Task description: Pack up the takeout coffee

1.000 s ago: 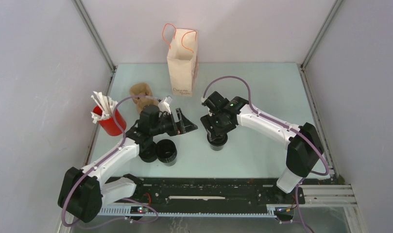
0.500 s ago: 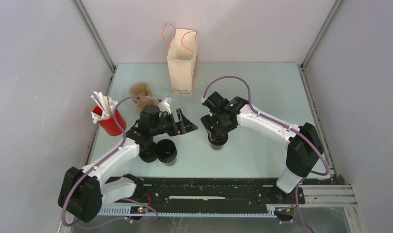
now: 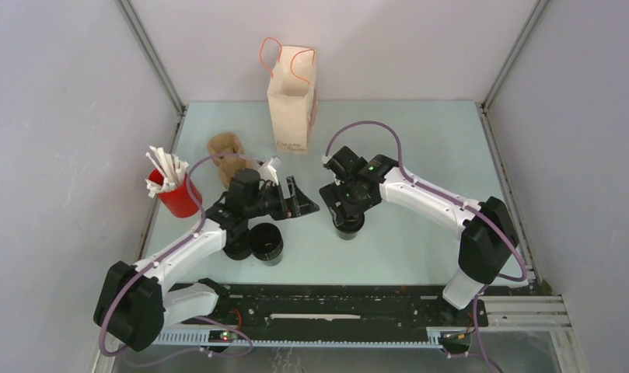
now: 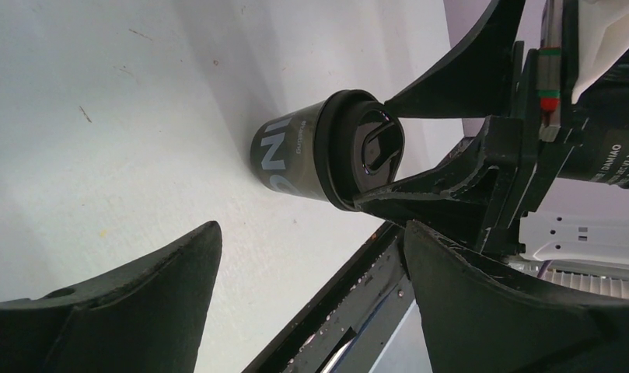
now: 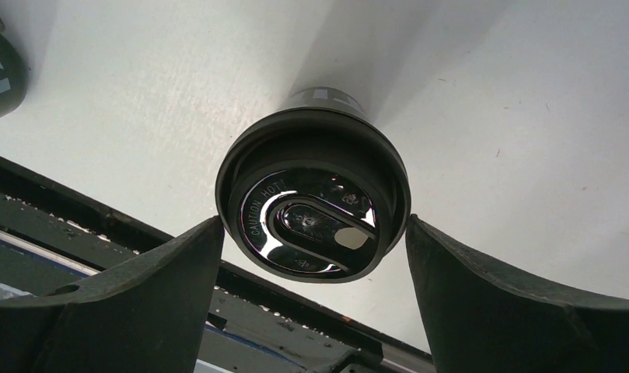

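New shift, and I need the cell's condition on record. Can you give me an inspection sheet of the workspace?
Surface: pale table, a few small specks.
Job's things: black cup upright between the jaws of the right gripper; second black cup by the left arm; paper bag upright at the back.
Clutter: brown cup carrier and red cup of white sticks, left side.
Grippers: left gripper open, empty; right gripper open, touch on the lid unclear.
Cables: purple cable on each arm.
Surroundings: white walls, black rail at the near edge.
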